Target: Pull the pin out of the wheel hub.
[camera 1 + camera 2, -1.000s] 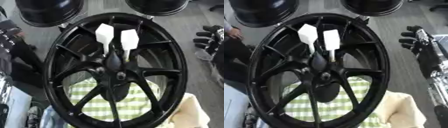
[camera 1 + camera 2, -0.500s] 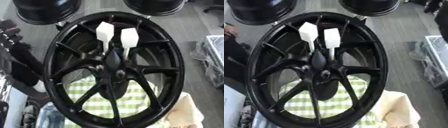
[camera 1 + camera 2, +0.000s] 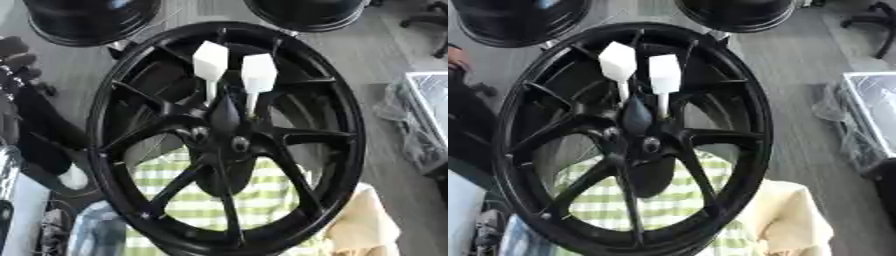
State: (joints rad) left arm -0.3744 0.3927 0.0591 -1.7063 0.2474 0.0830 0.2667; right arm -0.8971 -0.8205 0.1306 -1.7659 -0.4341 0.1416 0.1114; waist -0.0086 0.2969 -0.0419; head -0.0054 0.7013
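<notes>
The large black multi-spoke alloy wheel [image 3: 227, 135] stands tilted before me over a green-and-white checked cloth [image 3: 206, 200]. At its central hub [image 3: 229, 142], two white pins with flat square heads [image 3: 234, 75] stick up side by side, both seated. My left hand is at the left edge, open and empty; my right hand is not in sight, so I cannot tell its state.

Green-checked cloth [image 3: 262, 200], cream cloth [image 3: 794, 220], two black rims [image 3: 92, 20] behind, grey floor [image 3: 798, 65].
</notes>
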